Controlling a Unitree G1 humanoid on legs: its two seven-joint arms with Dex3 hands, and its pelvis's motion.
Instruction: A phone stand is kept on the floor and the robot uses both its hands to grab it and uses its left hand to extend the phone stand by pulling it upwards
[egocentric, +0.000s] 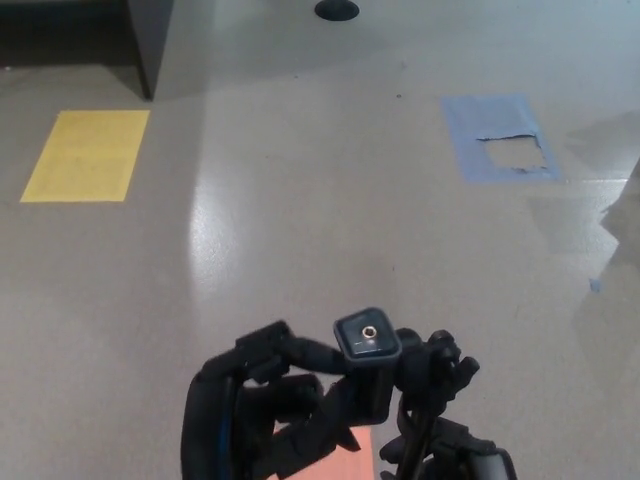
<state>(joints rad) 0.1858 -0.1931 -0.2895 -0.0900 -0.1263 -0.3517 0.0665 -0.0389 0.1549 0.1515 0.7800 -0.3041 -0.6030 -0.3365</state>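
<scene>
Status from the head view: the black phone stand with its square mount plate and brass screw hole on top (368, 345) stands upright at the bottom centre of frame, on the grey polished floor (330, 200), over a salmon-orange floor patch (335, 452) that shows just beneath its column. The robot's left hand (255, 405), black with thick fingers, sits directly left of the stand, fingers curled in and wrapped onto the column just under the mount plate; I judge that it is clamped on it. The right hand (440, 400) is directly right of the stand, pressed against the column and knob hardware; its fingers look closed around the lower section, though black on black makes the exact contact hard to read. So the two-handed grab looks done. Extension: can't tell how much of the column is drawn out, since the camera looks almost straight down its axis. Left to do, as I judge it: right hand braces the lower section, left pulls the top upward. Well beyond the stand: a yellow rectangular floor patch (87, 155) far left, a blue taped patch with a torn centre (497, 138) far right.
</scene>
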